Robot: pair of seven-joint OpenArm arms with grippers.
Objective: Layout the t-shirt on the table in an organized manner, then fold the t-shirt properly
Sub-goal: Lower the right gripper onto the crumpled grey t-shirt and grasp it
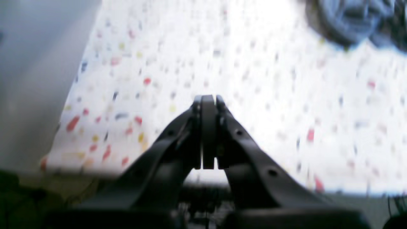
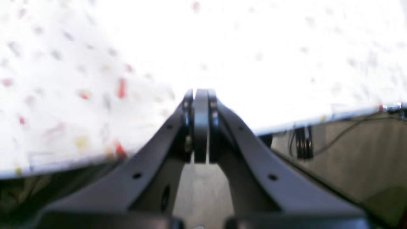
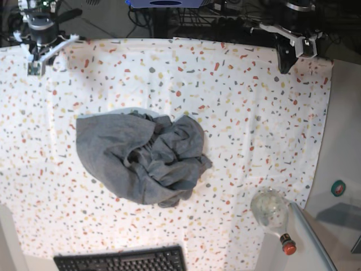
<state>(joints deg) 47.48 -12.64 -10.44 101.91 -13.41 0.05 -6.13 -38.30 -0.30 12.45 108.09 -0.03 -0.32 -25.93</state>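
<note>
The t-shirt [image 3: 141, 161] is lying in a crumpled heap left of centre on the bench [image 3: 254, 101], in the middle band of the base view, with folds bunching toward its right half and a smoother flap spreading at its upper left. Its long axis is running roughly left to right across the frame, tilting down slightly toward the lower right.

Both arms are sitting at the top edge of the base view, well apart from the garment. The right hand [image 3: 35, 66] is hanging at the upper left corner, and the left hand [image 3: 284, 62] is sitting at the upper right. The heap is lying below both, and nearer the upper-left one, so the right hand looks the better placed for a first reach at the smooth upper-left flap; the left hand would be crossing more bare bench to reach the bunched side.

In the right wrist view the right hand [image 2: 201, 95] is clenched on nothing, its fingers pressing together over the bench edge. In the left wrist view the left hand [image 1: 208, 100] is likewise clenched and empty, with a blurred bit of the t-shirt [image 1: 346, 19] showing at the upper right of that frame.

Counting: one t-shirt, two hands, one glass bottle [image 3: 272, 214] at the lower right, one keyboard [image 3: 121, 261] along the bottom edge.
</note>
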